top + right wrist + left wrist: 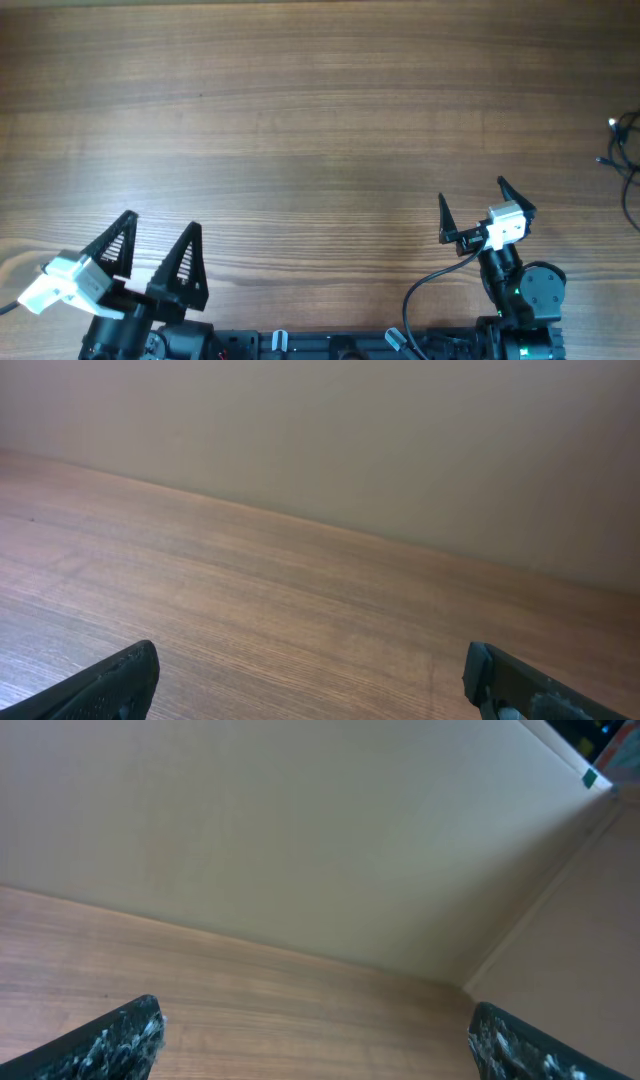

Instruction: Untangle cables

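Observation:
Thin dark cables (626, 150) lie in loose loops at the far right edge of the table, partly cut off by the frame, with tiny plug ends showing. My left gripper (160, 225) is open and empty at the front left, far from them. My right gripper (470, 190) is open and empty at the front right, some way short of the cables. In the left wrist view the open fingers (315, 1035) frame bare wood. In the right wrist view the open fingers (310, 680) also frame bare wood. No cable shows in either wrist view.
The wooden table (300, 120) fills the overhead view. A beige wall (300, 840) stands behind the table's far edge, and it shows in the right wrist view too (350, 440). A thicker black arm cable (425, 285) curls beside the right arm's base.

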You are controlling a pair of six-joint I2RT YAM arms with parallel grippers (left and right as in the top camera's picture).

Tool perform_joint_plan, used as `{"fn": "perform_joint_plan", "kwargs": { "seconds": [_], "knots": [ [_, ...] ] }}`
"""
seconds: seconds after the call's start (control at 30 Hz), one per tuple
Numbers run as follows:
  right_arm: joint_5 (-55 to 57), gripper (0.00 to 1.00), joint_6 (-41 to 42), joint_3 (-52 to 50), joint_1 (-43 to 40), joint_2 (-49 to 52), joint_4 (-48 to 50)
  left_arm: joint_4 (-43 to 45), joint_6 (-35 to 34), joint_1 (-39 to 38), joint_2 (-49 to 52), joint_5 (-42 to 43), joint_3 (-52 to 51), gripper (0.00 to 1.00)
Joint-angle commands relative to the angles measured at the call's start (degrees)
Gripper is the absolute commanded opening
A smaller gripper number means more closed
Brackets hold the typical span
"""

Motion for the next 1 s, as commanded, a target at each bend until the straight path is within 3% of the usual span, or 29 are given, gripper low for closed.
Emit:
{"fn": "perform_joint_plan", "kwargs": {
  "seconds": [0.0, 0.17, 0.3, 0.4, 0.57, 0.73, 0.83, 0.97],
  "knots": [
    [0.9, 1.0, 0.8, -0.2, -0.3, -1.0, 0.1, -0.1, -0.9, 0.2, -0.4, 0.1, 0.0, 1.0],
    [0.9, 1.0, 0.8, -0.2, -0.3, -1.0, 0.1, -1.3, -0.3, 0.2, -0.3, -0.3, -1.2, 1.0],
    [0.9, 1.0, 0.8, -0.2, -0.3, -1.0, 0.1, 7.0, 5.4, 0.2, -0.3, 3.9, -9.0, 1.0],
    [0.9, 1.0, 0.8, -0.2, -0.3, -1.0, 0.1, 19.2, 7.3, 0.2, -0.3, 8.1, -17.8, 1.0],
    [0.9, 1.0, 0.8, -0.2, -0.3, -1.0, 0.1, 49.4, 7.3, 0.2, -0.3, 15.0, -36.2, 1.0],
    [0.9, 1.0, 0.8, -0.2, -0.3, -1.0, 0.1, 74.9, 6.0, 0.9, -0.3, 14.2, -50.1, 1.0],
    [0.9, 1.0, 0.8, -0.2, -0.3, -1.0, 0.1, 79.6, 6.1, 2.3, -0.3, 11.9, -53.9, 1.0],
    [0.9, 1.0, 0.8, -0.2, -0.3, -1.0, 0.1, 73.1, 6.1, 6.1, -1.0, 9.8, -55.3, 1.0]
  ]
}}
